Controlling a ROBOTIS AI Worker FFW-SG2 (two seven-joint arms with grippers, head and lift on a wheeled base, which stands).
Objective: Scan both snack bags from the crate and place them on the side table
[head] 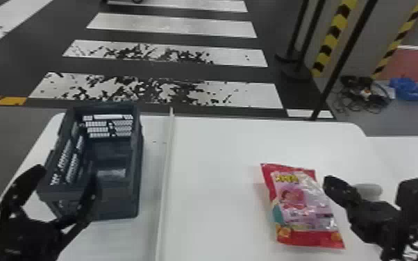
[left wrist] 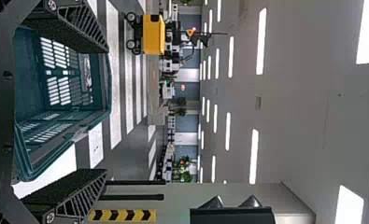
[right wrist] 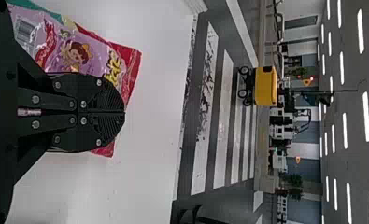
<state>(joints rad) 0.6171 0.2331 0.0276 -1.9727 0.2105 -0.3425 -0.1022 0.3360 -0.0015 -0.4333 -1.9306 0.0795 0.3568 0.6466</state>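
Snack bag (head: 303, 208): toward table's (head: 215, 156) right edge; best pinched deep, lifted level
Right gripper (right wrist: 124, 112): narrow, empty; should widen first
Left gripper (head: 69, 178): wide; by crate's (head: 123, 204) near edge

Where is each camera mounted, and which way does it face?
Left wrist view: on the left wrist, facing over the dark slotted plastic crate toward striped floor and ceiling; open black left claw shows.
Right wrist view: on the right wrist, facing past the glossy red-and-purple snack bag toward the same floor; closed black right claw shows.
Head view: on the head, facing forward and down at the white table; both claws show.
Shared: crate, head and left wrist; bag, head and right wrist.
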